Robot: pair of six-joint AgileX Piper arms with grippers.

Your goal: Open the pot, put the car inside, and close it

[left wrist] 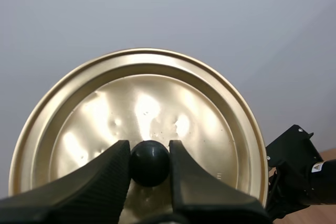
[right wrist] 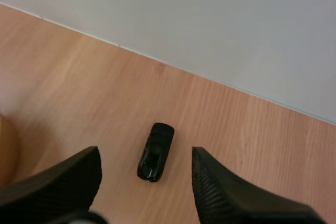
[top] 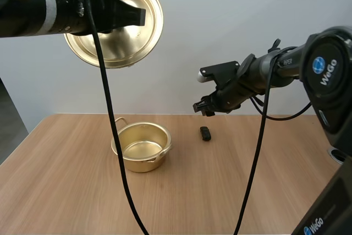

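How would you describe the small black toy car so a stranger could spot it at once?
On the light wooden table stands an open, round golden metal pot. To its right, apart from it and nearer the wall, lies the small black toy car, under the open right gripper. It is the only dark, loose thing on the tabletop.

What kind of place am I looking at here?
Probably a robot test bench: a wooden table against a plain wall, a left arm and right arm reaching over it, with a pot and toy car as props.
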